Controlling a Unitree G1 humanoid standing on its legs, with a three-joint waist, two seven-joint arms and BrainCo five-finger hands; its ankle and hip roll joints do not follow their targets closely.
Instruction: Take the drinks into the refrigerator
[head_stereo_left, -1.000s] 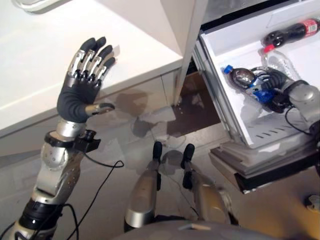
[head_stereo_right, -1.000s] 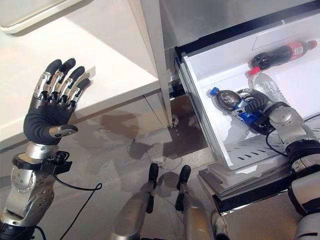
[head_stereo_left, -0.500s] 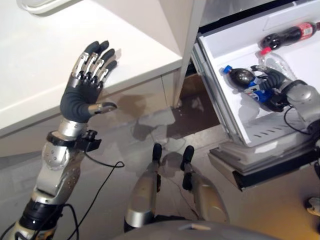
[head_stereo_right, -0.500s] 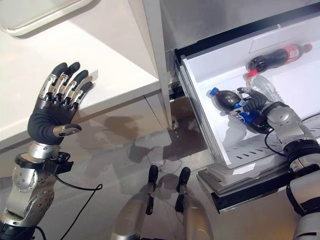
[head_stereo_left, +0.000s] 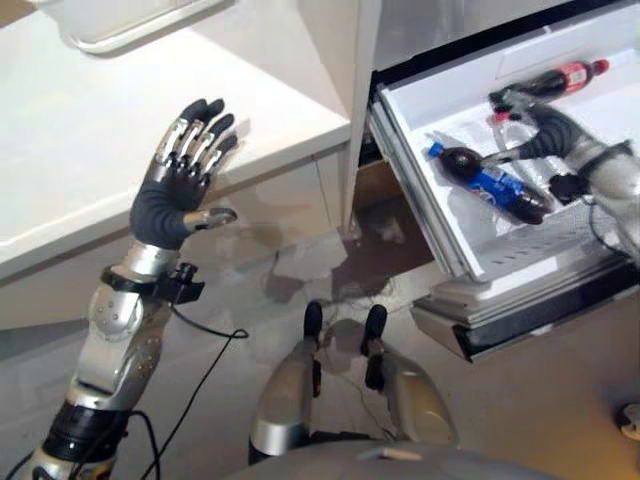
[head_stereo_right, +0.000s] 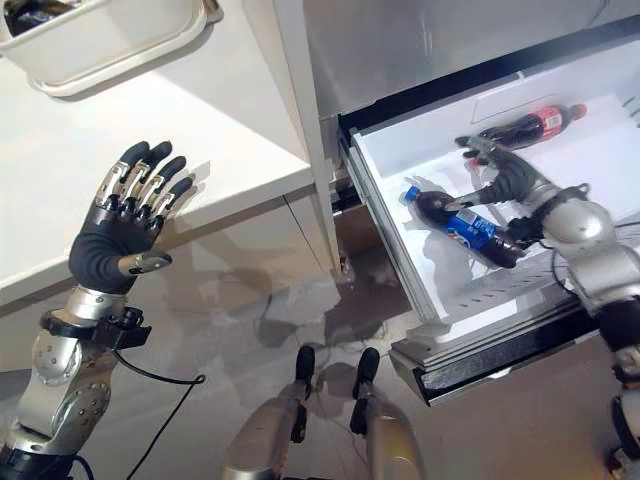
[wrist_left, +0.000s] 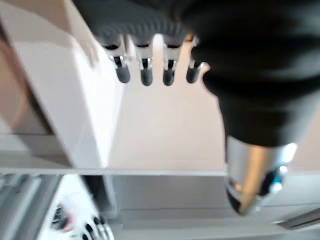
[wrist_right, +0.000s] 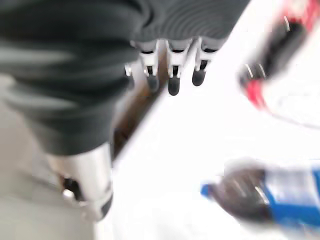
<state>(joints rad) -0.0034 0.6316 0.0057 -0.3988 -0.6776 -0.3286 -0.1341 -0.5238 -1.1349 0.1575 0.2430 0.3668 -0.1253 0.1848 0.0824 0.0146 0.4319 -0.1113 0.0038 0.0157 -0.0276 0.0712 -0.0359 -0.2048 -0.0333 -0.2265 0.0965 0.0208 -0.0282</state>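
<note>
Right hand (head_stereo_right: 505, 178) fingers spread, clear above cola bottle (head_stereo_right: 462, 225) lying loose in drawer (head_stereo_right: 400, 250). Risk: bottle rolls. Left hand (head_stereo_left: 180, 180) splayed, idle.

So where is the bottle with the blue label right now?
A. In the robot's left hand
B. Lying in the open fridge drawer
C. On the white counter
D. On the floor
B: the blue-label bottle lies on its side in the drawer, with the open right hand just above it.
</note>
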